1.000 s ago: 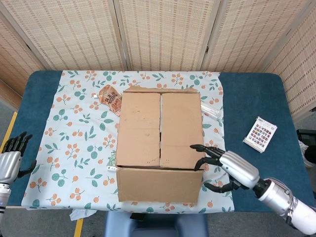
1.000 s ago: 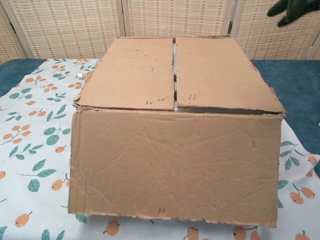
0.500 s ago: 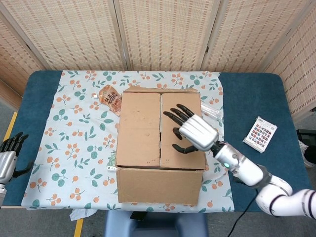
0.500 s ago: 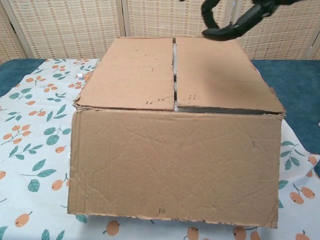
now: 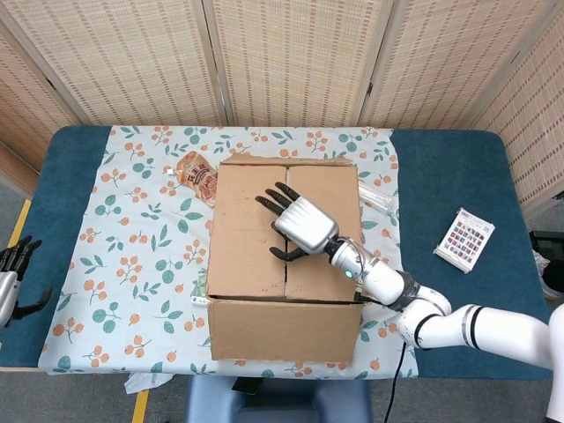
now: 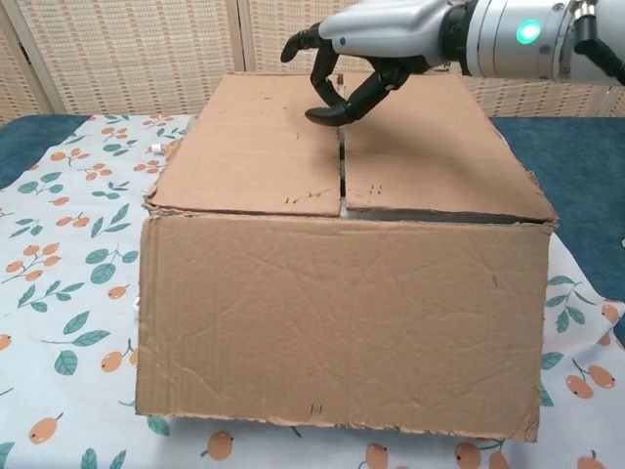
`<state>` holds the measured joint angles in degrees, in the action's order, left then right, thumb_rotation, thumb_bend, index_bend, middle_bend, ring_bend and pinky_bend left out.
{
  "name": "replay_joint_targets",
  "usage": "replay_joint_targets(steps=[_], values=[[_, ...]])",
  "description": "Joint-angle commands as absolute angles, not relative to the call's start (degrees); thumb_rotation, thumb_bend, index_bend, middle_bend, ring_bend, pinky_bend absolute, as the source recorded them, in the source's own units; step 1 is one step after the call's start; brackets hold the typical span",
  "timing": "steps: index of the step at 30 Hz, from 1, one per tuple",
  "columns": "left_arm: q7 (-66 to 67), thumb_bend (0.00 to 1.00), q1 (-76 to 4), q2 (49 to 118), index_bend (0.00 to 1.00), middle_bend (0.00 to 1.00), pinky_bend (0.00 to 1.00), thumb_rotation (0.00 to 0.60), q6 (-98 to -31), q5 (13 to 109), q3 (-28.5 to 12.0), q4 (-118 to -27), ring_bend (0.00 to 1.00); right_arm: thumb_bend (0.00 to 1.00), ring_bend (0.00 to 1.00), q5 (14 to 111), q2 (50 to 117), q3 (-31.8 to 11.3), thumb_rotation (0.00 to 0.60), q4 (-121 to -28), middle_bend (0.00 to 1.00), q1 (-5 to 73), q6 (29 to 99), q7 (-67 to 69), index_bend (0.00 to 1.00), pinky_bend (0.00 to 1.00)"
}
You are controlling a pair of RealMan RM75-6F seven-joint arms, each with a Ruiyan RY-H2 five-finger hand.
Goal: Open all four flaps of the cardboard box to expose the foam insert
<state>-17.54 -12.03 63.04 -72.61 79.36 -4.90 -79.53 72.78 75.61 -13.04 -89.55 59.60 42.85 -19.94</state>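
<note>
The brown cardboard box (image 5: 284,264) (image 6: 342,274) stands mid-table with its two top flaps lying flat and meeting at a centre seam (image 5: 286,231). My right hand (image 5: 300,225) (image 6: 366,49) hovers over that seam, fingers spread and curled downward, holding nothing. Its thumb tip hangs just above the seam in the chest view. My left hand (image 5: 9,278) shows at the left edge of the head view, off the table, with its fingers apart. No foam insert shows.
A snack packet (image 5: 199,174) lies behind the box's left corner. A clear wrapped item (image 5: 377,199) lies to the box's right. A printed card (image 5: 464,238) rests on the blue table at right. The floral cloth (image 5: 132,229) covers the table's middle.
My right hand has come down from beside the box's front right corner and swung left over the top to the centre seam. My left hand has slid a little further out of view.
</note>
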Motion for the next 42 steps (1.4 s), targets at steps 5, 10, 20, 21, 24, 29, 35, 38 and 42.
replay_joint_targets(steps=[5,10,20,21,24,29,35,38,42], values=[[-18.29,0.46,-11.92,62.83,0.09,0.00,0.00,0.600,-72.46,79.35,-4.85,-79.30,0.00,0.47,0.00,71.75,76.89,-12.03,0.187,-87.35,0.02,60.53,40.98,-18.99,0.61,0.00],[-18.90,0.46,-11.83,62.80,0.11,0.00,0.00,0.600,-72.65,79.32,-4.98,-79.15,0.00,0.47,0.00,71.89,77.53,-12.05,0.171,-86.54,0.00,60.94,40.76,-17.26,0.51,0.00],[-19.59,0.46,-11.72,62.82,0.09,0.00,0.00,0.600,-73.00,79.67,-4.99,-78.77,0.00,0.47,0.00,72.22,77.59,-11.57,0.167,-85.64,0.00,61.26,40.65,-15.86,0.45,0.00],[-19.59,0.46,-11.70,62.82,0.09,0.00,0.00,0.600,-73.01,79.67,-4.98,-78.77,0.00,0.47,0.00,71.98,77.44,-11.38,0.167,-85.71,0.00,61.24,40.50,-16.07,0.45,0.00],[-19.51,0.46,-11.70,62.84,0.08,0.00,0.00,0.600,-73.06,79.70,-4.98,-78.79,0.00,0.47,0.00,71.44,77.05,-10.97,0.165,-85.95,0.00,61.16,40.31,-16.61,0.46,0.00],[-19.17,0.46,-11.71,62.88,0.08,0.00,0.00,0.600,-73.07,79.67,-4.99,-78.87,0.00,0.47,0.00,70.60,76.21,-10.50,0.166,-86.75,0.00,60.97,40.63,-17.96,0.50,0.00],[-18.85,0.46,-11.75,62.95,0.08,0.00,0.00,0.600,-73.00,79.58,-5.01,-78.83,0.00,0.47,0.00,70.03,74.59,-10.45,0.164,-88.46,0.00,60.15,42.24,-18.80,0.53,0.00],[-18.37,0.46,-11.76,63.00,0.08,0.00,0.00,0.600,-73.06,79.58,-5.00,-78.93,0.00,0.47,0.00,69.75,73.32,-10.74,0.163,-89.77,0.00,59.62,43.37,-19.03,0.53,0.00],[-17.47,0.46,-11.49,63.22,0.08,0.00,0.00,0.600,-73.99,79.38,-5.29,-79.19,0.00,0.47,0.00,69.24,70.55,-11.19,0.163,-92.68,0.00,58.55,45.29,-19.74,0.54,0.00]])
